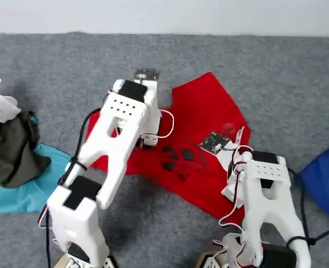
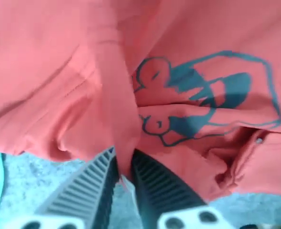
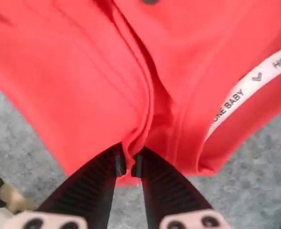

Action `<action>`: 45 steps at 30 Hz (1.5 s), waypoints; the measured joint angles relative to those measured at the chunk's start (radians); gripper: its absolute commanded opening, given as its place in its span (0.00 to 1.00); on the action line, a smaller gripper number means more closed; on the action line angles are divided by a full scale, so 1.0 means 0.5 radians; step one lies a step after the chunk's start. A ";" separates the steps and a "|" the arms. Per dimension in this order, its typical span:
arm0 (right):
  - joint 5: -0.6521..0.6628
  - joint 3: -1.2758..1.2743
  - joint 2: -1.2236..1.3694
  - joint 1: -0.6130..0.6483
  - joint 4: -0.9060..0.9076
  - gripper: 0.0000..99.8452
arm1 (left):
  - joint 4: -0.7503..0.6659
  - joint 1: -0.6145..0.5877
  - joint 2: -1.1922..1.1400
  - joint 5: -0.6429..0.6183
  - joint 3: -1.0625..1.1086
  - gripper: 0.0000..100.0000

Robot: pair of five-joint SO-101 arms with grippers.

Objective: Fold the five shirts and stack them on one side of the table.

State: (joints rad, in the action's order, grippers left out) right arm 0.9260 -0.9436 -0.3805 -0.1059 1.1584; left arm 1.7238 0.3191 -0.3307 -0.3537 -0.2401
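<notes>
Overhead, we see both arms covering parts of the red shirt [image 1: 203,111] at the middle of the table [image 1: 276,61], hiding where they grip. Up close, the left gripper [image 2: 124,167] is clamped on a fold near the dark print [image 2: 202,95], the right gripper [image 3: 129,164] on a fold beside the white tape [image 3: 245,93]. A blue shirt [image 1: 326,178] is cut off at the right edge, apart from the red one.

A grey, carpet-like tabletop [image 1: 276,78] is stretching from near to far under soft, even light. A plain white wall [image 1: 209,15] is running along its far edge, left to right.
</notes>
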 measured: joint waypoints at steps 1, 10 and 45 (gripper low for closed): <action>0.000 0.025 0.000 0.000 0.028 0.01 | 0.000 0.000 0.046 0.000 0.000 0.01; -0.006 0.531 0.000 0.000 0.420 0.01 | 0.000 -0.092 0.356 0.000 0.006 0.01; -0.466 2.713 0.000 0.009 1.197 0.01 | 0.015 -0.574 1.102 0.264 -0.690 0.01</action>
State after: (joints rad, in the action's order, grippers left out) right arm 0.6928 0.4127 -0.3805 -0.1013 1.7568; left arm 1.7315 0.0322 0.2202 -0.2217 -0.5854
